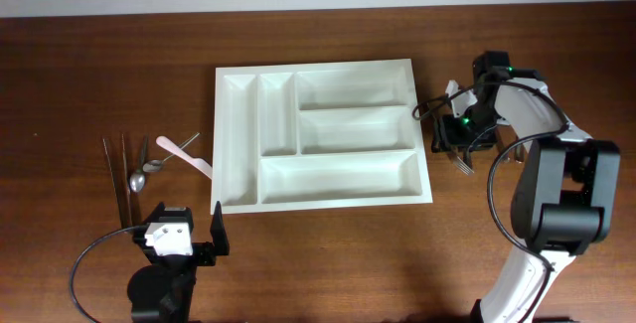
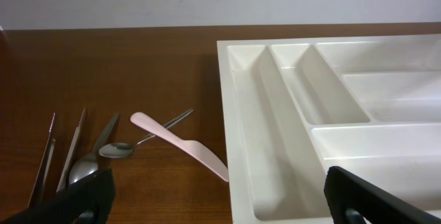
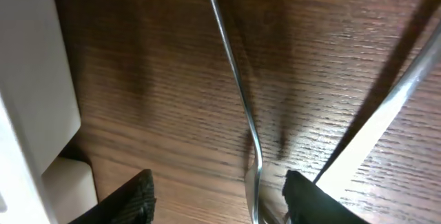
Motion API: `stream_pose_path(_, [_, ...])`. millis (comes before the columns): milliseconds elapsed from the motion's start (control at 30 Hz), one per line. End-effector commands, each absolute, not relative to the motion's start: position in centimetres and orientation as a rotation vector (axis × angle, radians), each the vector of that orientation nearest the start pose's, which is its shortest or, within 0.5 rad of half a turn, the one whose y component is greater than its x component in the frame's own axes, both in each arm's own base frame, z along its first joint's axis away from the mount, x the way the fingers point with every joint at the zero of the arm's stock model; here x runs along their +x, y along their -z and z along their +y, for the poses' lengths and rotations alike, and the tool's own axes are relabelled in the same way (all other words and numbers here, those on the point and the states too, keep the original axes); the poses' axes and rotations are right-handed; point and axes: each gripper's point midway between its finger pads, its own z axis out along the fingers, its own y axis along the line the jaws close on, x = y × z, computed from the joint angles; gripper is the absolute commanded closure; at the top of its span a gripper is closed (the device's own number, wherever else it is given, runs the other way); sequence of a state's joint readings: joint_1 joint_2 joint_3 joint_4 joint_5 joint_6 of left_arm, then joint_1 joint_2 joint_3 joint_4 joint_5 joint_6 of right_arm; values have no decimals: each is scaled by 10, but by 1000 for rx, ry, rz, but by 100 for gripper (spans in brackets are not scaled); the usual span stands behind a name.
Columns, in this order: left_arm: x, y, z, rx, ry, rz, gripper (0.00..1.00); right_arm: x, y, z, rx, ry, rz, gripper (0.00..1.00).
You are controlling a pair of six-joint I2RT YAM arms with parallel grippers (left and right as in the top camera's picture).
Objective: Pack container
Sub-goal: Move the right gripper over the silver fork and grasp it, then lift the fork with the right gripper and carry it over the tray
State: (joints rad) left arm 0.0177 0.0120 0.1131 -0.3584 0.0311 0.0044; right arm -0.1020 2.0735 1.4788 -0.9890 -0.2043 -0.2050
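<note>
The container, a white five-compartment cutlery tray point(image 1: 338, 177), lies in the middle of the table and holds nothing. My left gripper point(image 1: 189, 239) is open and empty near the front edge, by the tray's front-left corner point(image 2: 262, 155). My right gripper point(image 1: 459, 146) is open, low over the table just right of the tray point(image 3: 31, 79). A thin metal utensil point(image 3: 238, 79) lies on the wood between its fingers point(image 3: 217, 203), closer to the right finger. A second pale utensil point(image 3: 386, 114) lies beside it.
Left of the tray lie a pink plastic knife point(image 1: 186, 154) point(image 2: 179, 145), a metal spoon point(image 1: 149, 169) point(image 2: 117, 149), another metal piece point(image 2: 86, 165) and thin sticks point(image 1: 114, 179) point(image 2: 48, 162). A fork point(image 1: 463, 164) and a white item point(image 1: 452, 92) lie right of the tray.
</note>
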Motion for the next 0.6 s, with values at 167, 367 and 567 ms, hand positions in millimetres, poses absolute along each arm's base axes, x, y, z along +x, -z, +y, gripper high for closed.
stream_pose_path(167, [231,-138,-3,30,12,1826,1,376,-2,-8,-158,-270,3137,43])
stream_pose_path(367, [231,-138,-3,30,12,1826,1,367,12,-16,-123,-195,3161,55])
stream_pose_path(567, [231,-138,-3,30,12,1826,1,368,15,-16,-118,-194,3151,71])
